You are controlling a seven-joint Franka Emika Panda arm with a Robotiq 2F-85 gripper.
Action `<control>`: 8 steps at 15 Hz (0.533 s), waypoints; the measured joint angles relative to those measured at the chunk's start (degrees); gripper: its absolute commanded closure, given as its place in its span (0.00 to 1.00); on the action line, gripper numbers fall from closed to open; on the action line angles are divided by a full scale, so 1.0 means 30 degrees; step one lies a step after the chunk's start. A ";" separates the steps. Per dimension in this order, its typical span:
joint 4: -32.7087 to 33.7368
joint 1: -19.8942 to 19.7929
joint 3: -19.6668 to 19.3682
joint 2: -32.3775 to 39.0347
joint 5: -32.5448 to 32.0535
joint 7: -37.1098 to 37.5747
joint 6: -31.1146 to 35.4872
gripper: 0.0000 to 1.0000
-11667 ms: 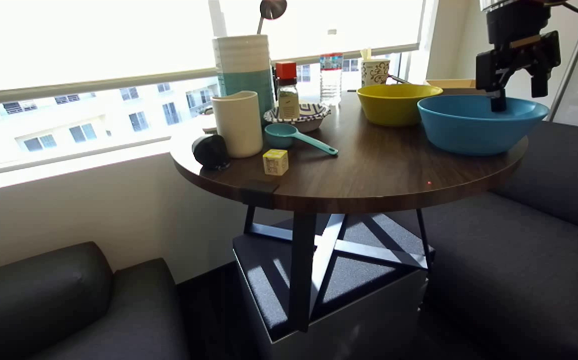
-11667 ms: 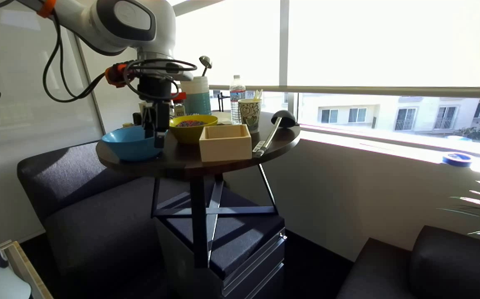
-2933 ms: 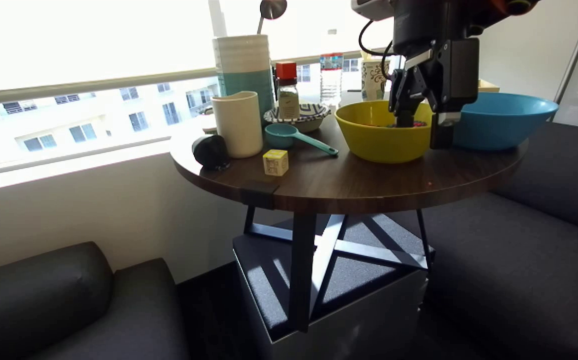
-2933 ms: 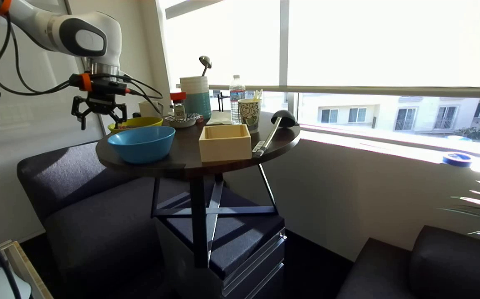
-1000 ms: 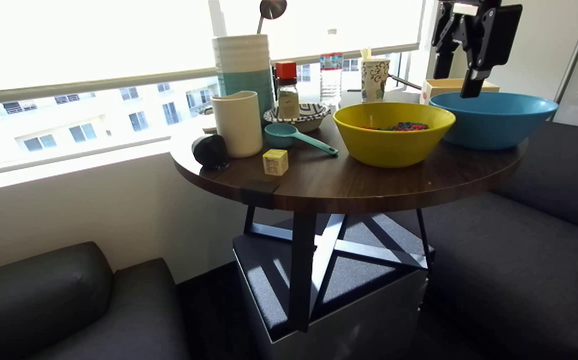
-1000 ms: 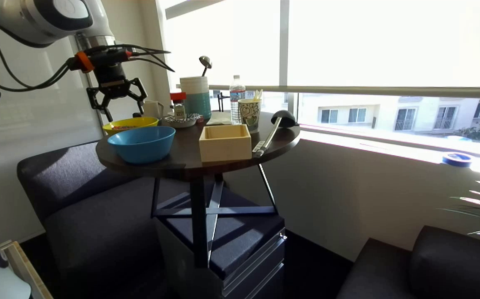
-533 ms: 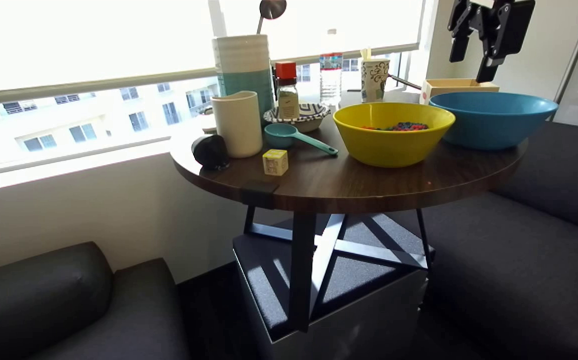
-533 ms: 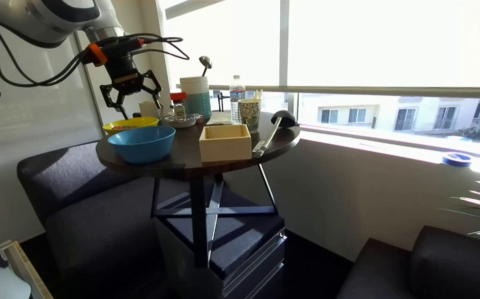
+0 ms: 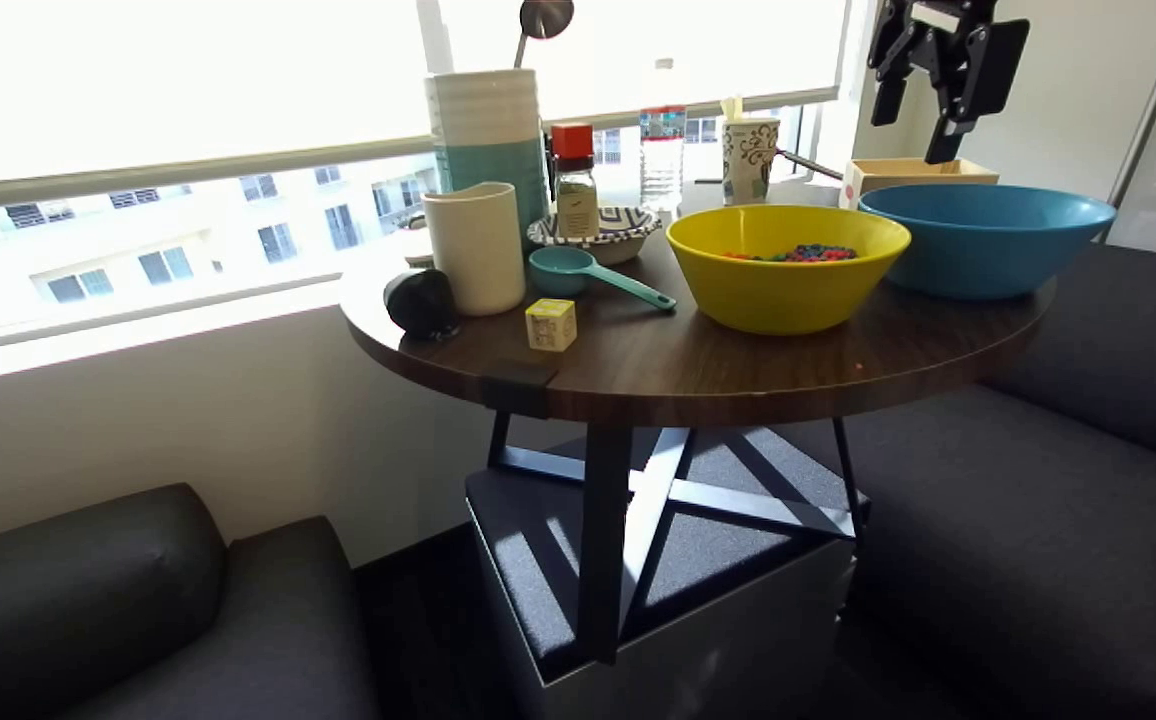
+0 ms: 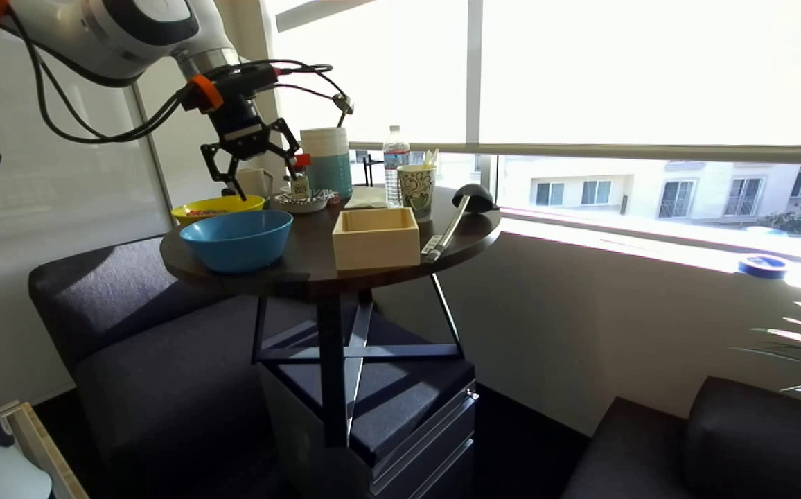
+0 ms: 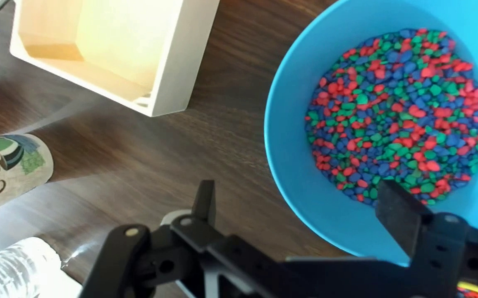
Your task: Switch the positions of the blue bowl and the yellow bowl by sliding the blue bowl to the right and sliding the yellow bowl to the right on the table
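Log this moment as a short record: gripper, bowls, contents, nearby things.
gripper: open, above the table, holding nothing
blue bowl: upright on the table
blue bowl contents: red, green and blue pebbles
yellow bowl: upright on the table, left of the blue bowl in an exterior view
yellow bowl contents: coloured bits
bowls touching: cannot tell
box: wooden, on the table, right of the blue bowl in an exterior view
cup: patterned, on the table

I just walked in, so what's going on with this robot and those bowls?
A robot arm is apparently there to swap the blue bowl and the yellow bowl. Right now its gripper hangs open above the table, holding nothing. The bowls sit beside each other on it, both with colored bits inside.
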 measured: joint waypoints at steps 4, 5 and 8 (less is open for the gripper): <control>0.0706 -0.0059 -0.0350 0.1507 0.0078 -0.1438 0.0785 0.00; 0.0878 -0.0080 -0.0389 0.1827 0.0134 -0.1784 0.0834 0.00; 0.1285 -0.0164 -0.0415 0.2666 0.0402 -0.2700 0.0877 0.00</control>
